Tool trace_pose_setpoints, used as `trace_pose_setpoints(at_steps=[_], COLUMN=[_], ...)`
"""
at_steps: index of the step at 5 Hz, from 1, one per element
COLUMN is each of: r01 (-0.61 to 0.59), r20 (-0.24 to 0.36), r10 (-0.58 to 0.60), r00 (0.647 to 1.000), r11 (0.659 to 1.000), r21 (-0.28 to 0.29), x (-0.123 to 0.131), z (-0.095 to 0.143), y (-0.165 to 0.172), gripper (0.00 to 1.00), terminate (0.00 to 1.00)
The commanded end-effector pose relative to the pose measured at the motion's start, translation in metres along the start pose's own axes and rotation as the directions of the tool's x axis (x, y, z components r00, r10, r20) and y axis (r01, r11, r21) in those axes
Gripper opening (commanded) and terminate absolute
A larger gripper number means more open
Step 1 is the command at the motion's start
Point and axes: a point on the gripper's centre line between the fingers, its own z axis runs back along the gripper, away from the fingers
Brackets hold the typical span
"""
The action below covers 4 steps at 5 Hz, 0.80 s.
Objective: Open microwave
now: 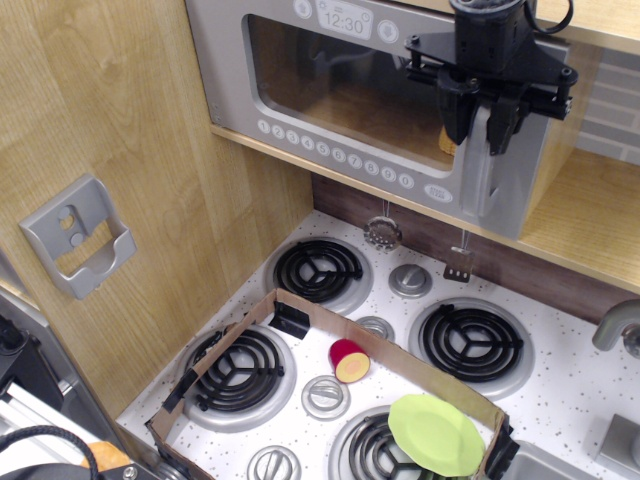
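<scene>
a wide silver-grey microwave (pixel 330 90) is set on a wooden shelf (pixel 590 215) at the top of the view, its left edge close against a tall wooden side panel (pixel 120 150). its door appears closed, with a large clear window, a clock display (pixel 345 18) reading 12:30 above, and a row of small white buttons (pixel 335 154) along the lower edge. a chunky vertical grey handle (pixel 478 165) is fixed at the door's right edge. a black gripper (pixel 484 122) is positioned in front of the handle's upper end, its two fingers spread and placed either side of the handle; whether they touch it cannot be told. to the right of the microwave the shelf is seen as bare wood. below, a white speckled stovetop (pixel 570 395) with black coil burners is seen, well apart from the gripper. on it a shallow cardboard tray (pixel 290 305) is laid, holding a red and yellow toy fruit (pixel 349 360), with a green plate (pixel 435 434) inside it near its right end. a grey wall holder (pixel 75 235) is mounted on the side panel.
</scene>
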Motion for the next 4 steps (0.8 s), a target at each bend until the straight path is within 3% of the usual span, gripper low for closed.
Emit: trace_pose_setpoints(at_steps=[1, 2, 3, 4], r01=[-0.070, -0.070, -0.077, -0.090], r20=[0.019, 0.020, -0.005, -0.029], r10=[0.070, 0.070, 0.077, 0.092], r00=[0.997, 0.997, 0.997, 0.995], r11=[0.998, 0.998, 0.997, 0.994], r21=[0.007, 0.005, 0.031, 0.058], x=[-0.0134, -0.0190, -0.0200, -0.0218], z=[0.0104, 0.0103, 0.0123, 0.0157], y=[0.0127, 0.0156, 0.0145, 0.0111], gripper=[0.00, 0.00, 1.00, 1.00], terminate=[0.00, 0.00, 0.00, 0.00])
